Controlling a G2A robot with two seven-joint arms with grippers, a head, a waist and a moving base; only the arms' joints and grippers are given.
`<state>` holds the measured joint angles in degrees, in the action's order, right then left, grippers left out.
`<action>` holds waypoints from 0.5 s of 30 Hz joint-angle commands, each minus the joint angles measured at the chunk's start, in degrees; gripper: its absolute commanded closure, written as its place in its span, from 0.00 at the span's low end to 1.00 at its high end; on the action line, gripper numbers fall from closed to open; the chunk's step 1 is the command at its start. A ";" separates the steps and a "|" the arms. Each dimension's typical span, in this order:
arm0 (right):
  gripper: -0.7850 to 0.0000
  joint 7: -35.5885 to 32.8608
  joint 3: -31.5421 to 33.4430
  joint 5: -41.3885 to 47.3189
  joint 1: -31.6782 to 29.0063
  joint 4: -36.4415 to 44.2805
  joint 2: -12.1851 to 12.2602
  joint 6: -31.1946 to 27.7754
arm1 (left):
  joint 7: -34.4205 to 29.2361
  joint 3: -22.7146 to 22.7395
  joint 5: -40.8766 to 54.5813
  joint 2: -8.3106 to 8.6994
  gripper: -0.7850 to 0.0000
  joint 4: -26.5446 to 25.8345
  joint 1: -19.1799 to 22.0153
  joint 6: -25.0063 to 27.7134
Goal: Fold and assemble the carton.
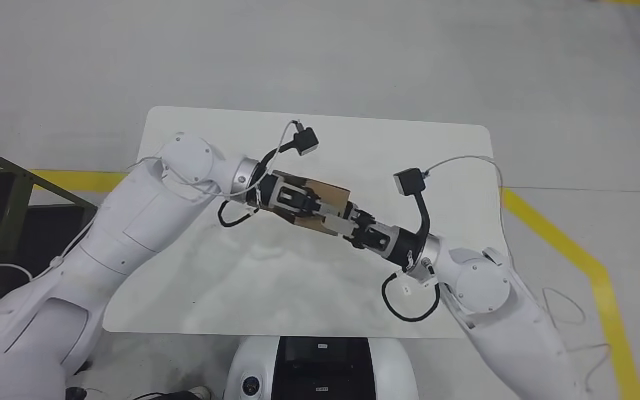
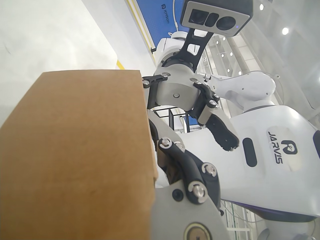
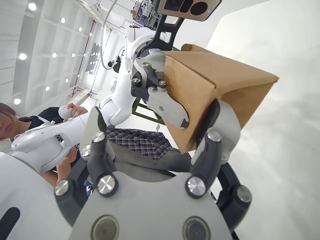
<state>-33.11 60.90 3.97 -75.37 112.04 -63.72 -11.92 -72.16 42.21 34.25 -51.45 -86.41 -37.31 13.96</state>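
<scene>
Above white table (image 1: pixel 300 290), left gripper (image 1: pixel 312 205) pinches the carton (image 3: pixel 225 86), hiding one finger; right gripper (image 1: pixel 352 222) spread against it.

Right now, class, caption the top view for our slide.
Over a white table, the left gripper holds a brown carton; the right gripper meets its other end.

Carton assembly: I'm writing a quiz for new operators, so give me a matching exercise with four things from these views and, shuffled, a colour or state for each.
Things:
1. carton
2. table
3. left hand
4. right hand

Colour or state:
A. open, one finger against the cardboard
B. white, rounded corners
C. brown, between both hands
D. shut on a carton wall

Pairs: 1-C, 2-B, 3-D, 4-A
</scene>
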 commanded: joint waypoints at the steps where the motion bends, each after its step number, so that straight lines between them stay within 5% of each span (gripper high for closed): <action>1: 0.13 -0.03 -0.17 0.64 0.03 -0.08 -0.09 -0.05 | -0.14 0.14 -0.04 -0.21 1.00 0.13 -0.01 0.03; 15: 0.00 0.32 -0.20 2.31 0.46 -0.64 -0.54 -0.61 | -2.10 3.06 1.59 -0.69 1.00 2.34 -1.17 0.56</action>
<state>-33.14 60.10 6.84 -74.90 111.37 -64.31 -12.60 -73.98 44.68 35.62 -52.23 -84.41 -38.24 14.44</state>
